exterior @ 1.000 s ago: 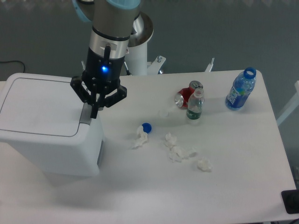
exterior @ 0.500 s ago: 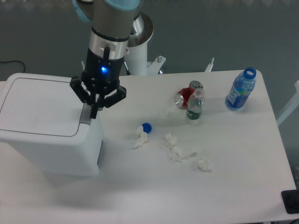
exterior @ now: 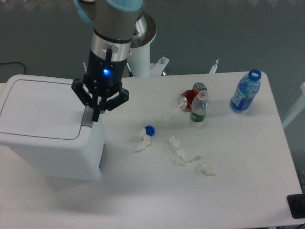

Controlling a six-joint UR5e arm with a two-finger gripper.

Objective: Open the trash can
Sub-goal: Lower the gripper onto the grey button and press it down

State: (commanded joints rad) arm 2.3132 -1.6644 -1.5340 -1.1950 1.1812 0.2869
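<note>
Trash can (exterior: 45,129) sits at table's (exterior: 248,191) left edge, about 9 o'clock from table centre, partly overhanging the left/front side. Lid flat and shut; grey push tab (exterior: 87,117) on lid's right rim, facing 3 o'clock toward the table's middle. Can's long axis runs roughly left-right, w/ a slight tilt.

Gripper (exterior: 96,114) points down at a tilt over the tab, fingers drawn together to a narrow tip at or touching the tab; can't tell if contact is made. Blue light on wrist.

Open room: bare table along front edge, 5 to 7 o'clock, and a gap between can's right wall and the litter. Right of the can: blue cap (exterior: 149,130) beside a crumpled tissue (exterior: 141,142), more tissue wads (exterior: 180,153) near centre, one more (exterior: 208,168) at 4 o'clock of those. Red can on its side and small clear bottle (exterior: 198,108) upright, close together at 1 o'clock. Blue bottle (exterior: 245,92), capped, near far-right edge.

Labels on bottles and red can too small to read.
</note>
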